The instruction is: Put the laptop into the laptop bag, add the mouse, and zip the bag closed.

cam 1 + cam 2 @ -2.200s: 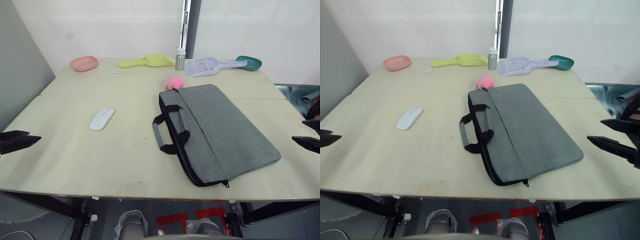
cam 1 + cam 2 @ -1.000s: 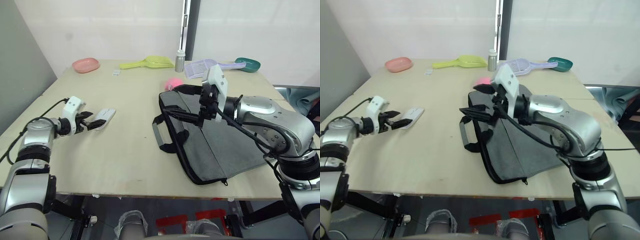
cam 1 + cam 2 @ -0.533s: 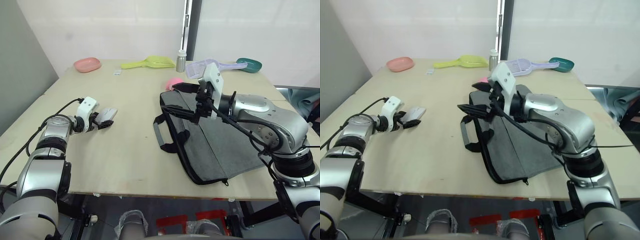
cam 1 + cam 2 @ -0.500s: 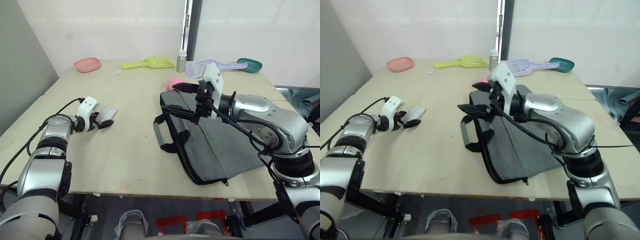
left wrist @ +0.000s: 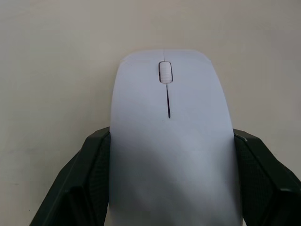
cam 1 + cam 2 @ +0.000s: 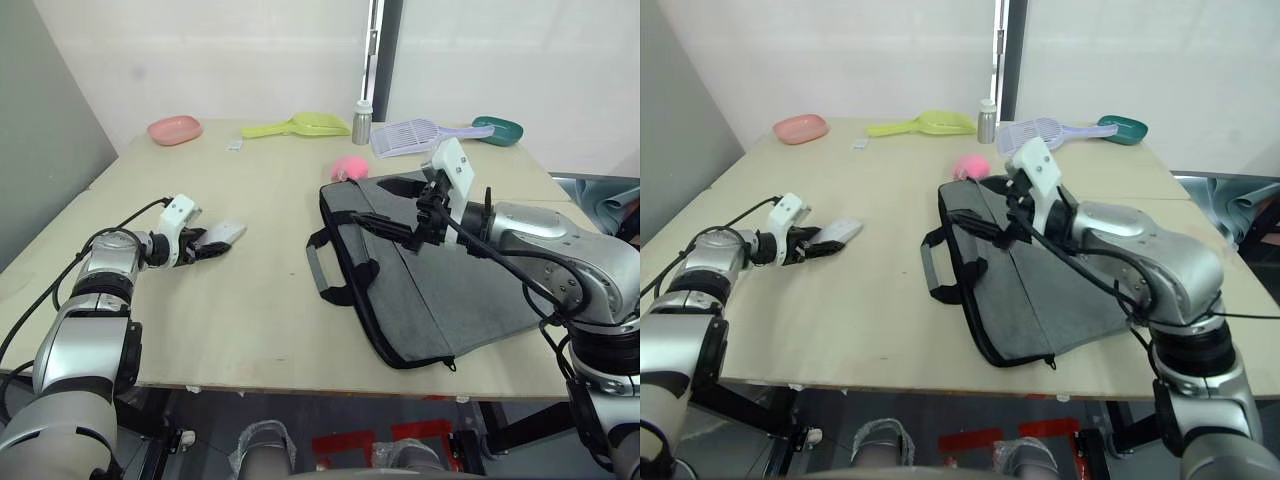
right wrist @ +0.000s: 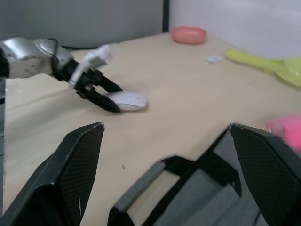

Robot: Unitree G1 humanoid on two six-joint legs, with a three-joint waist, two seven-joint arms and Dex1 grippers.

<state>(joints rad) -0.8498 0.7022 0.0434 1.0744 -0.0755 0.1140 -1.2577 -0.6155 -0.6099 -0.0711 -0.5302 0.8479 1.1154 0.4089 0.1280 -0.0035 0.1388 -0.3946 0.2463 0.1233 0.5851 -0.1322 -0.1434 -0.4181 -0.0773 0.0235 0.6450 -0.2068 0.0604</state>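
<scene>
A: Desk (image 6: 250, 300) first. Pale wood. The laptop bag (image 6: 450, 280) lies flat on its right half, long axis slanting from far-left to near-right, strap handles (image 6: 335, 265) facing the middle.

B: Laptop?

A: No silver slab in sight. Bag looks filled flat; I cannot tell whether it is inside.

B: Right arm?

A: Right pincer (image 6: 1002, 228) hangs over the bag's far-left corner, near the handle side. In the right wrist view its two black fingers (image 7: 75, 165) stand wide apart with nothing between them, so released.

B: And the mouse?

A: The mouse (image 6: 225, 234) sits on the desk's left half, well apart from the bag. Left pincer (image 6: 205, 246) grasps it: the left wrist view shows the rear of the mouse (image 5: 170, 141) wedged between both fingers (image 5: 91, 169), scroll wheel pointing away.

B: So which way does it have to go?

A: My reading: the bag lies to the mouse's right, across open desk. Mouse's long axis runs in line with the left pincer, nose toward the bag's handle side. Left arm already has it; the right is nearer the bag mouth and looks placed to hold that edge.

B: Clutter?

A: Far edge: pink dish (image 6: 174, 129), yellow scoop (image 6: 300, 124), small bottle (image 6: 361, 120), lilac scoop (image 6: 415, 134), green dish (image 6: 499, 129). Pink plush (image 6: 349, 166) touching the bag's far corner.
</scene>
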